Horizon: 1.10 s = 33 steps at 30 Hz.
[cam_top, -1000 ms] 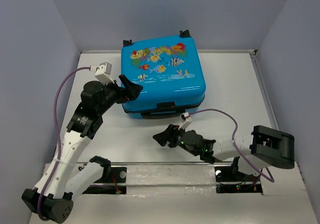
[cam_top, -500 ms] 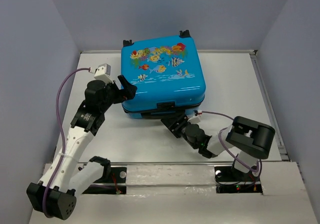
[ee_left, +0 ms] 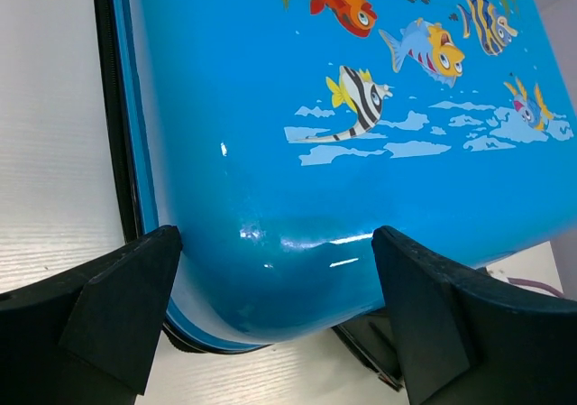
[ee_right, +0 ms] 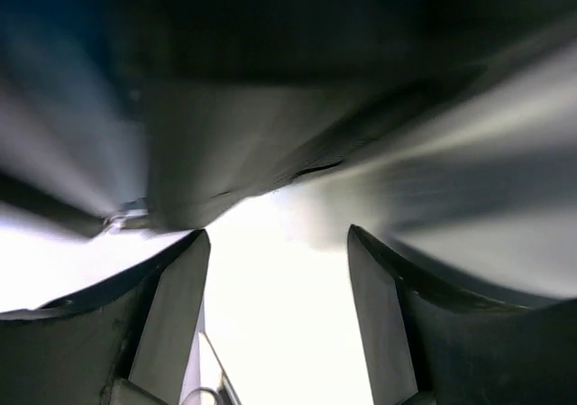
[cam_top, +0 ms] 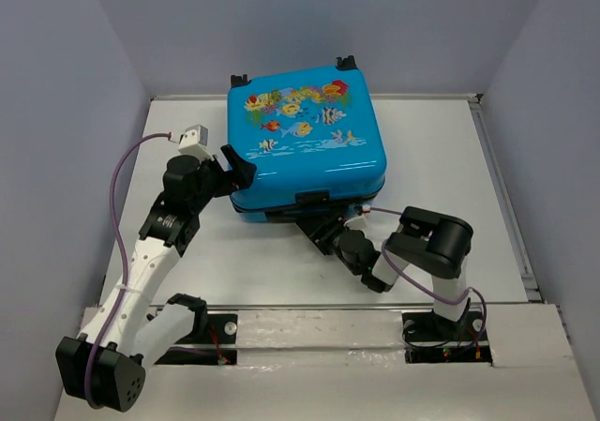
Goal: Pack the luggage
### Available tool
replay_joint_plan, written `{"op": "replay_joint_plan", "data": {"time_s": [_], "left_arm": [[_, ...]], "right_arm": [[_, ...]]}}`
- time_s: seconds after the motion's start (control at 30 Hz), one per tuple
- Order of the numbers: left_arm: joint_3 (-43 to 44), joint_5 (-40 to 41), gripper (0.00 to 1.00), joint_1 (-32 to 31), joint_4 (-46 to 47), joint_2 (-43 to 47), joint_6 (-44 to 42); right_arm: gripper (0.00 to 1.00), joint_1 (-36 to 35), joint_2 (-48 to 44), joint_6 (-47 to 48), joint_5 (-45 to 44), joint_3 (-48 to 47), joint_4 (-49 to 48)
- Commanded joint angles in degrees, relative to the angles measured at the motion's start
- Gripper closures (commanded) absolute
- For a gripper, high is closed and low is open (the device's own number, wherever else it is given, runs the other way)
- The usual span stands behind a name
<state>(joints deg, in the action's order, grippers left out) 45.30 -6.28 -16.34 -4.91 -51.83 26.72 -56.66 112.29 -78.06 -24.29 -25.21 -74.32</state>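
Luggage (cam_top: 305, 140) well back on the table (cam_top: 441, 168), farthest of the things on it.

Nearest, along the front edge: a pale mounting strip (cam_top: 309, 332) carrying both arm bases. From there, left arm (cam_top: 141, 262) reaching up and inward, a purple cable (cam_top: 114, 215) looping beside it. Right arm (cam_top: 431, 243) folded low with its elbow raised, a second purple cable (cam_top: 417, 285) hanging under it.

Table top white and matt, faintly grained in the left wrist view, with a thin grey strip (cam_top: 422, 97) along the far edge.

Next, right gripper (cam_top: 321, 226) low over the table, just at the case's near side below the black handle (cam_top: 311, 199). Jaws apart, only bright bare surface between them in the blurred right wrist view, nothing held.

Farther on, left gripper (cam_top: 238, 168) at the near-left corner. Jaws spread wide and straddling that rounded corner, one finger (ee_left: 117, 306) by the black zipper band (ee_left: 113, 107), the other finger (ee_left: 442, 315) at the front face. Cannot tell whether either presses on the shell.

Lid shut, lying flat, glossy blue, printed with fish and coral, a striped fish (ee_left: 356, 94) close to the held corner. Black wheels (cam_top: 347, 63) jutting at the far edge.

Beyond, plain grey-lilac walls (cam_top: 309, 27) closing in at the back, left and right.
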Motion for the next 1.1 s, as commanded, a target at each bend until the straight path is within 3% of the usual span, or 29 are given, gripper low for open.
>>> {"op": "replay_joint_plan", "data": {"time_s": [0.0, 0.13, 0.4, 0.5, 0.6, 0.7, 0.83, 0.93, 1.07], "left_arm": [[-1.7, -3.0, 0.02, -0.6, 3.0, -0.4, 3.3], [-3.9, -6.5, 0.04, -1.2, 7.7, -2.2, 6.3], [-6.1, -5.1, 0.05, -11.0, 11.8, -4.1, 11.0], [-6.1, -2.4, 0.05, -16.9, 12.8, -5.4, 13.1], [-6.2, -2.1, 0.05, -20.1, 14.0, -6.3, 14.2], [-6.1, -1.6, 0.05, -23.8, 15.6, -7.9, 15.4], [-4.3, -1.4, 0.05, -26.5, 16.2, -10.1, 15.7], [-2.8, -1.8, 0.05, -27.3, 15.1, -9.9, 15.5], [2.4, 4.2, 0.04, -27.1, 7.1, -6.8, 11.1]], "right_arm": [[0.29, -0.4, -8.0, 8.7, -1.7, 5.0, -23.9], [0.19, -0.4, -11.0, 8.5, -4.9, 7.7, -23.8], [0.23, 7.9, -4.1, 0.4, -1.7, 6.0, -24.1], [0.36, 11.2, -4.1, 0.7, 0.7, 3.8, -24.0], [0.40, 13.0, -5.6, 3.7, 3.1, 2.5, -24.1], [0.62, 13.7, -8.4, 4.9, 1.6, 3.6, -23.5], [0.65, 16.4, -8.0, 2.3, 0.2, 6.1, -22.4], [0.93, 19.7, -5.7, -2.2, 2.4, 9.9, -24.0], [0.93, 24.0, -10.1, 2.2, 8.1, 18.8, -23.9]]}}
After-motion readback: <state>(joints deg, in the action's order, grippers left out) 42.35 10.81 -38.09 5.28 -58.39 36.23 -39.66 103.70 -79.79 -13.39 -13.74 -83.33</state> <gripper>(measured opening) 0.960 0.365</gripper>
